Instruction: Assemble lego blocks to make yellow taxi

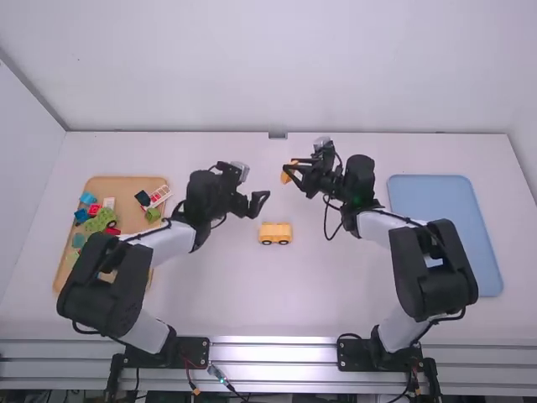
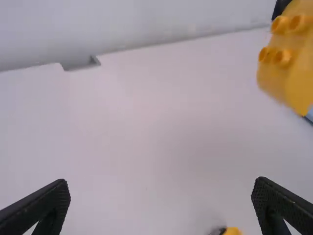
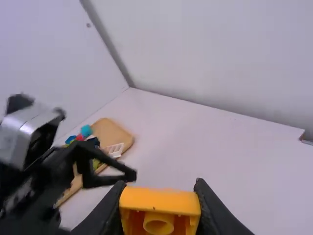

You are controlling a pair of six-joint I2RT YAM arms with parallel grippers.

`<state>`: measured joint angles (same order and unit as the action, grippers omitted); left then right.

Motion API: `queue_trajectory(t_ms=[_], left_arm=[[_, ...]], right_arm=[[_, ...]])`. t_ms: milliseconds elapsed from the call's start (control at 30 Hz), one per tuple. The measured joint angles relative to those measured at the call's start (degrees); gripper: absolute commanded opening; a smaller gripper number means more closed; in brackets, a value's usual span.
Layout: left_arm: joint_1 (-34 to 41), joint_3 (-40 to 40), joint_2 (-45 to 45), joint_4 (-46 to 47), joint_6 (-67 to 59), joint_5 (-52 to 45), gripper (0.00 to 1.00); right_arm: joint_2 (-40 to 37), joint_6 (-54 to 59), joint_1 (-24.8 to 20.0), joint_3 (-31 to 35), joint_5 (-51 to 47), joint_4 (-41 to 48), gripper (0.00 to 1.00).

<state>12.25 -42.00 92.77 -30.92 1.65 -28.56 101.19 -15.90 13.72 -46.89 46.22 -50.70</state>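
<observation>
My left gripper (image 1: 259,201) stands open above the table, left of the middle; in the left wrist view the left gripper (image 2: 160,205) has nothing between its wide-apart fingers. Farther off, the right gripper (image 1: 295,170) is shut on a yellow block (image 1: 288,174). In the right wrist view the right gripper (image 3: 159,205) pinches this yellow block (image 3: 160,201), its hollow side partly showing; the left wrist view shows studs on the yellow block (image 2: 288,58). A yellow car body with black wheels (image 1: 275,233) rests on the table between the arms, nearer the camera than both grippers.
A wooden tray (image 1: 126,186) with several coloured blocks lies at the left, partly under the left arm. On the right is a blue tray (image 1: 445,227), partly behind the right arm. The wall rises behind the table's far edge.
</observation>
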Motion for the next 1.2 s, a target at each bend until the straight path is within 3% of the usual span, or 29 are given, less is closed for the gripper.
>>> queue_trajectory(t_ms=[167, 400, 533, 767, 900, 1133, 1200], left_arm=[[-7.6, -10.5, 0.0, 13.2, -8.3, -21.8, 0.99], [-10.4, -16.8, 0.4, 22.8, -20.3, -45.0, 0.99], [-10.1, -16.8, 2.8, 23.8, -26.0, -53.1, 0.99], [-7.7, -16.8, 5.5, 22.1, -27.7, -57.3, 1.00], [-5.0, -16.8, 5.5, 22.1, -28.1, -56.0, 0.93], [-3.7, -16.8, 5.5, 19.3, -26.0, -52.9, 0.68], [-4.0, -16.8, 5.5, 19.0, -25.6, -52.6, 0.66]], right_arm=[[0.0, 5.0, 0.0, -3.6, 9.2, 7.7, 0.08], [0.0, 11.9, 0.3, -7.9, 23.1, 9.3, 0.07], [0.0, 13.6, 0.4, -8.7, 29.0, 9.2, 0.07], [0.0, 14.6, 1.1, -8.9, 34.2, 8.2, 0.07], [0.0, 14.8, 2.3, -9.0, 34.6, 7.8, 0.05], [0.0, 15.3, 3.1, -9.0, 33.4, 8.6, 0.04], [0.0, 15.5, 3.0, -9.0, 33.1, 8.8, 0.04]])
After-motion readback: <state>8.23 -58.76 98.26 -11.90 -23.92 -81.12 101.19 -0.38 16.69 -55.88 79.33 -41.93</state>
